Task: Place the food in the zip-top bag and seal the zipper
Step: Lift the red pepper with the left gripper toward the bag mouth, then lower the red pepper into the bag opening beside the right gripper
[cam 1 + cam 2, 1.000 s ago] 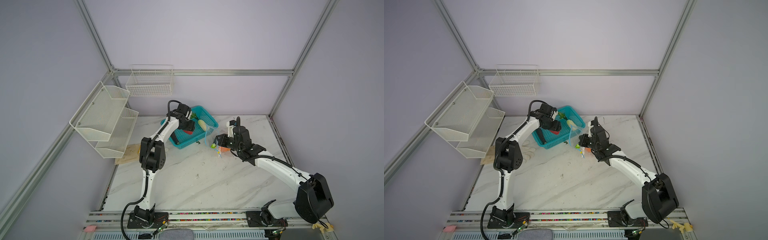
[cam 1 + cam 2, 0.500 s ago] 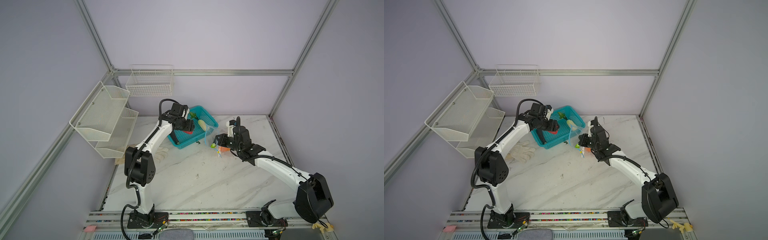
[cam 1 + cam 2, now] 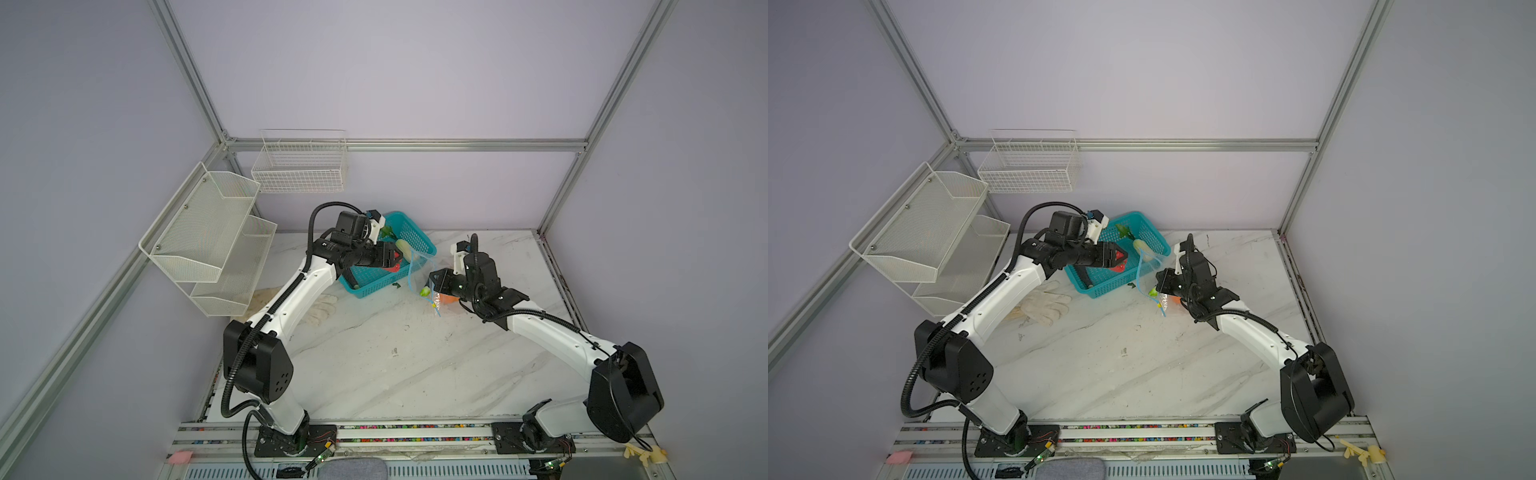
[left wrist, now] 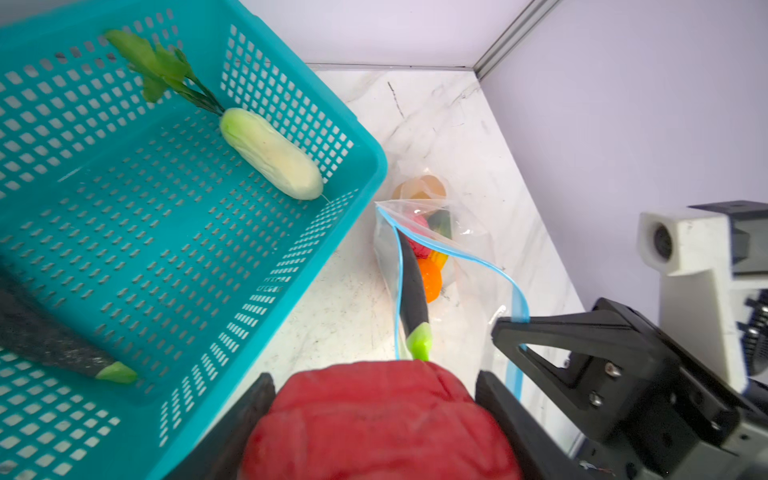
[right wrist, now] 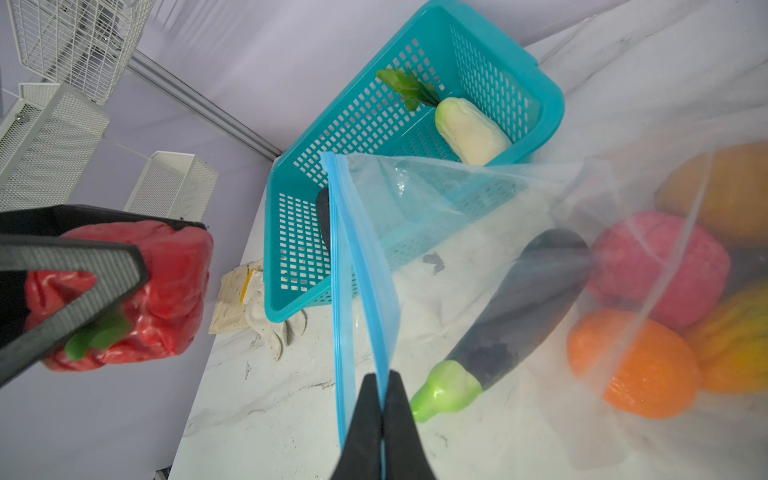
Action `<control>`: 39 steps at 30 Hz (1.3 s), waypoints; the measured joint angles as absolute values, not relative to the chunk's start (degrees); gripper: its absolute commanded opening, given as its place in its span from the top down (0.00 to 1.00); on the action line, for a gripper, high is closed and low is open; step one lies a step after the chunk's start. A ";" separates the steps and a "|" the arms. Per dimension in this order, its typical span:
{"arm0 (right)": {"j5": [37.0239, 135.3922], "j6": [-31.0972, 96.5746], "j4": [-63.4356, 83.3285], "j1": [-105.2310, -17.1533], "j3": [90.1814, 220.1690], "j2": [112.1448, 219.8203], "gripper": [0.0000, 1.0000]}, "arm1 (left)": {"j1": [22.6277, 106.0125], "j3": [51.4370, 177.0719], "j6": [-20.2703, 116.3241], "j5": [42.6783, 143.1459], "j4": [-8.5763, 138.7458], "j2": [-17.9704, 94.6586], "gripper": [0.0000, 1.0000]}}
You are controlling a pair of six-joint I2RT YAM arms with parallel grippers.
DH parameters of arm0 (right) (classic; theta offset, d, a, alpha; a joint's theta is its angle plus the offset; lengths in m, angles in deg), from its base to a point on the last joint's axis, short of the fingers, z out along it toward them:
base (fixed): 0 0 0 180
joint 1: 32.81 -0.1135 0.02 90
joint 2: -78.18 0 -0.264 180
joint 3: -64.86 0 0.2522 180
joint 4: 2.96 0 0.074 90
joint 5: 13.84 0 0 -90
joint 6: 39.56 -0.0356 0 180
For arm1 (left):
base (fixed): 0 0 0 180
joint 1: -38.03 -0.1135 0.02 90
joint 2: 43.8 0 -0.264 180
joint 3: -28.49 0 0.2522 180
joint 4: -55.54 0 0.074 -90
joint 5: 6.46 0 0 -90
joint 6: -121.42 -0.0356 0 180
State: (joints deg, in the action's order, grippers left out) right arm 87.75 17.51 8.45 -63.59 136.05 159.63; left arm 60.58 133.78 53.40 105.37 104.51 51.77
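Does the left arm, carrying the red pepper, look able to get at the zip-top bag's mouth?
Probably yes. The right fingers pinch the zipper, holding the zip-top bag open toward the red pepper; nothing lies between, though the eggplant's stem partly fills the opening.

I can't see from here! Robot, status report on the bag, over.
Left gripper shut on red pepper. Right gripper pinching zipper, zip-top bag mouth open. Eggplant cap lies at the mouth.

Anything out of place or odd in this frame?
A white glove lies on the table beside the basket, unrelated to the bagging. The eggplant has its green cap at the bag mouth and may block the zipper.
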 measured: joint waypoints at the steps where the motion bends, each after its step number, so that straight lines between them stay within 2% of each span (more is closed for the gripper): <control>1: 87.75 17.47 8.43 -63.59 136.05 159.63 1.00 | 60.73 132.88 54.42 106.41 103.28 51.40 0.37; 17: 88.21 16.00 8.36 -63.59 137.01 159.63 1.00 | 63.55 122.17 68.96 114.81 85.53 50.46 0.37; 39: 89.13 14.69 7.99 -63.59 137.01 159.52 1.00 | 65.12 116.67 80.61 117.65 69.62 52.03 0.37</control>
State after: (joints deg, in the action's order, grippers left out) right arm 89.13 14.69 7.99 -63.59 137.01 159.52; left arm 65.12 116.67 80.61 117.65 69.62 52.03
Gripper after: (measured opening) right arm 0.044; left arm 0.695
